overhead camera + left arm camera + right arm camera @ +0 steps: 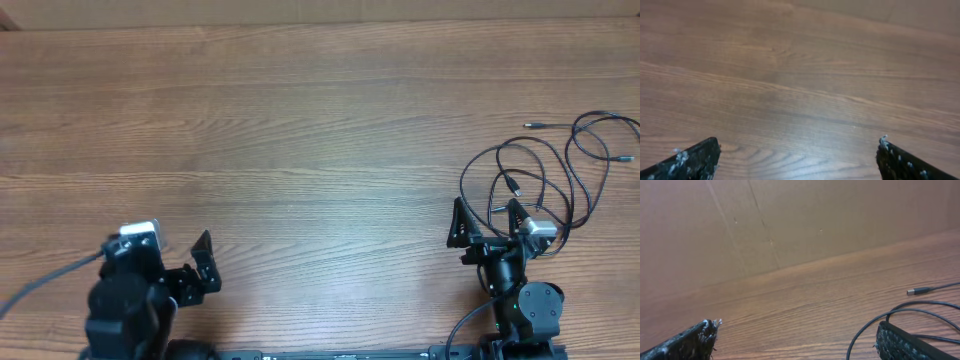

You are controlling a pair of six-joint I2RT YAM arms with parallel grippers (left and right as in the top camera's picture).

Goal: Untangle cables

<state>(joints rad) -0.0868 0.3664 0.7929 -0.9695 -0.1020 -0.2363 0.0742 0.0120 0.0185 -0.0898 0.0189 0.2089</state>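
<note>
Cables [548, 178]: loose tangled loops on table [300, 120], just ahead of your right gripper [487, 212], one strand beside its finger [900, 342]. Right gripper jaws apart, gripping nothing. Left gripper [799, 145], well apart from right gripper, also spread, nothing between.

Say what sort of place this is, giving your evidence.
Probably a robotics lab bench: two arms, left gripper and right gripper both open, sit at a wood-grain table. Thin black cables lie loose near the right one, and a plain brown board backs it.
</note>
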